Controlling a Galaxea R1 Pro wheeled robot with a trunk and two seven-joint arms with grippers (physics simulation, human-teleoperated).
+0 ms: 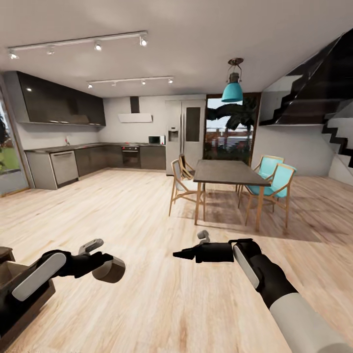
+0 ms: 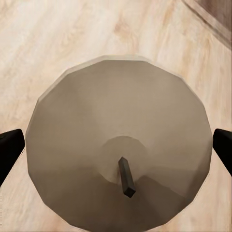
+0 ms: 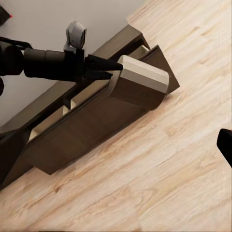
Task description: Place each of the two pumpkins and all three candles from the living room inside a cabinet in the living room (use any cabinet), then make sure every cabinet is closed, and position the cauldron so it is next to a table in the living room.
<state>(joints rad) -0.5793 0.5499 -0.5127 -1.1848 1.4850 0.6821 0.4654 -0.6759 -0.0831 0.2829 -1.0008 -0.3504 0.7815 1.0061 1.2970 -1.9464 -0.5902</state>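
From the head camera, the left gripper (image 1: pixel 100 262) hangs low over the wood floor (image 1: pixel 147 304), its fingers closed around a short, pale grey-beige candle (image 1: pixel 110 270) lying on its side. The open cabinet (image 1: pixel 10 274), dark brown, juts in just left of that gripper at the frame's edge. The right gripper (image 1: pixel 179 254) is also over the floor, well right of the candle; its dark fingers are spread wide open and empty. Far beyond both grippers stand a dark dining table (image 1: pixel 228 172) with teal and wooden chairs (image 1: pixel 274 184) around it, and the dark grey kitchen units (image 1: pixel 93 159) lie left of that table along the back wall. In the left wrist view the candle (image 2: pixel 121 154) sits between the two black fingertips (image 2: pixel 9 147), its flat round end and small dark wick (image 2: pixel 126 177) facing the camera, the floor behind it. In the right wrist view the left gripper (image 3: pixel 113 67) holds the candle (image 3: pixel 140 84) above the long low cabinet (image 3: pixel 92 121), whose drawers are pulled out with pale insides showing, though what lies inside is hard to make out; the cabinet stands against a pale wall (image 3: pixel 58 19).
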